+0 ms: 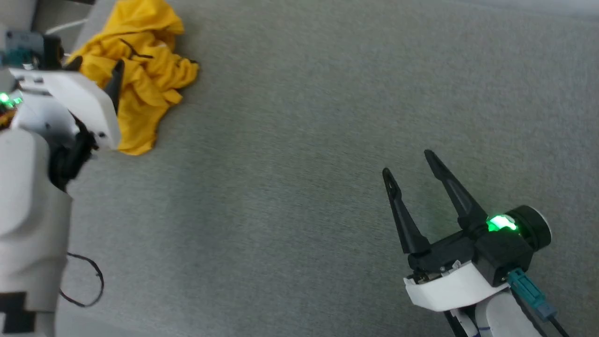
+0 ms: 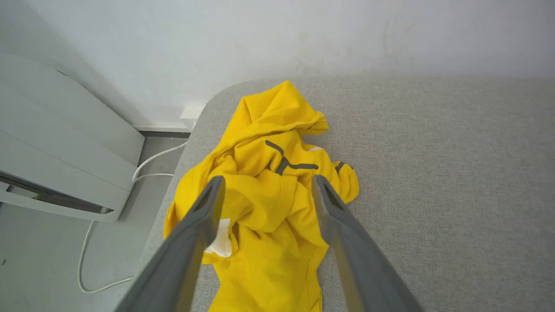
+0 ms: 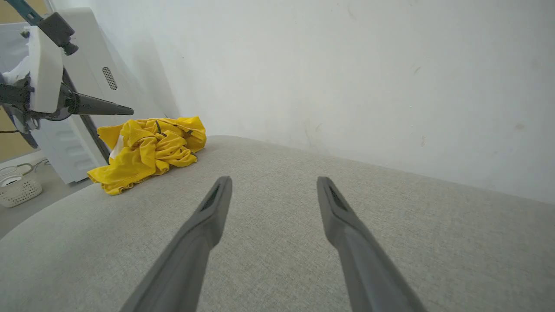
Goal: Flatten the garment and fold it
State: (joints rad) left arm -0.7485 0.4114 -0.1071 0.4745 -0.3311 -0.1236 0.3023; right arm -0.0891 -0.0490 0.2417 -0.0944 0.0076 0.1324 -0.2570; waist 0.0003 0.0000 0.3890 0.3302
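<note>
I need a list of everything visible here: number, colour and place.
garment: 1, yellow, crumpled at the surface's far left corner
padded surface: 1, grey, under both arms
wall: 1, white, behind it
appliance: 1, white, beside the surface
cable: at least 1, white, on the floor
basket: 1, white, on the floor
left pincer: 1, dark, open above the garment
right pincer: 1, dark, open over bare surface
</note>
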